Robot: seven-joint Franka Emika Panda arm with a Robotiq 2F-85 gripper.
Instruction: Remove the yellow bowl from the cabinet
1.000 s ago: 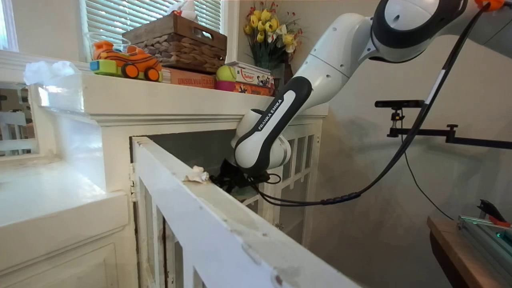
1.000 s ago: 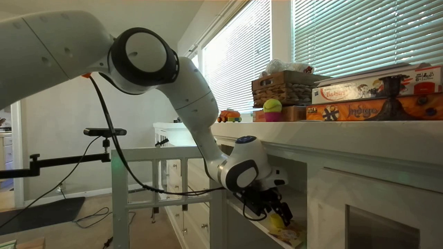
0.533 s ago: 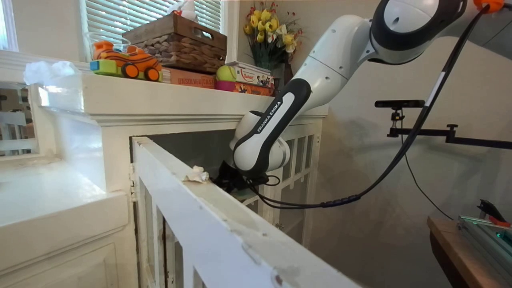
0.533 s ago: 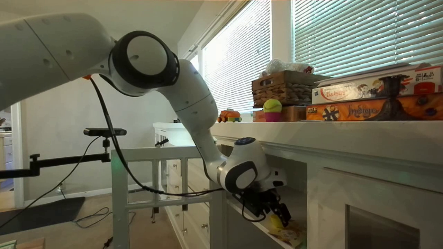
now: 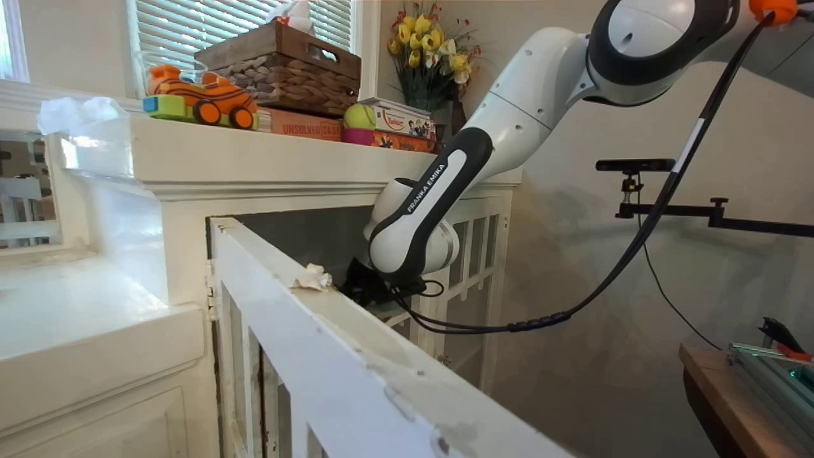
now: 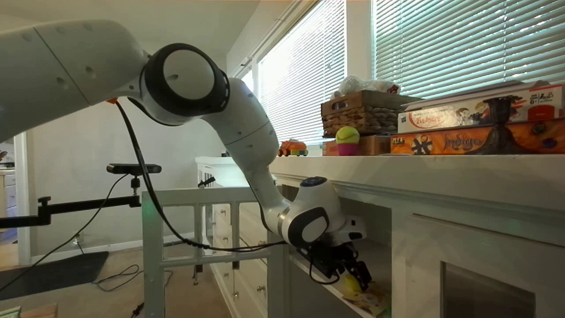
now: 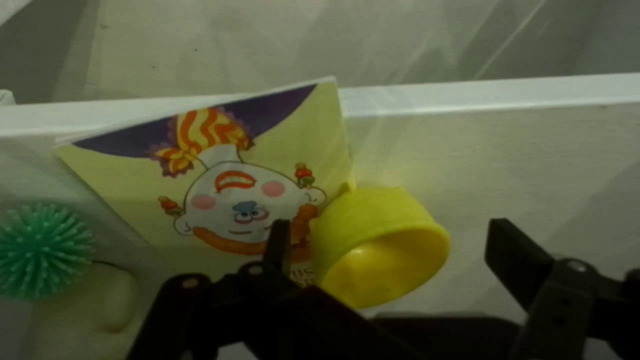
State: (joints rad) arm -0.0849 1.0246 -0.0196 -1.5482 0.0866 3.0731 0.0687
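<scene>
One white cabinet (image 5: pixel 286 152); one arm (image 5: pixel 528 105) lettered "FRANKA EMIKA"; near the cabinet top's front edge, the "UNSOLVED CASE" box (image 5: pixel 305 127), the "Twister" box (image 6: pixel 450 115) and the "Indigo" box (image 6: pixel 443 144), three in all; one gripper (image 7: pixel 390 230), its fingers (image 7: pixel 515 260) spread wide; one cartoon-faced booklet (image 7: pixel 225 200), a corner past the edge of the cabinet's shelf (image 7: pixel 500 150); one yellow bowl (image 7: pixel 375 235), tipped on that shelf between those fingers, overlapping the booklet; one green spiky ball (image 7: pixel 42 250)
</scene>
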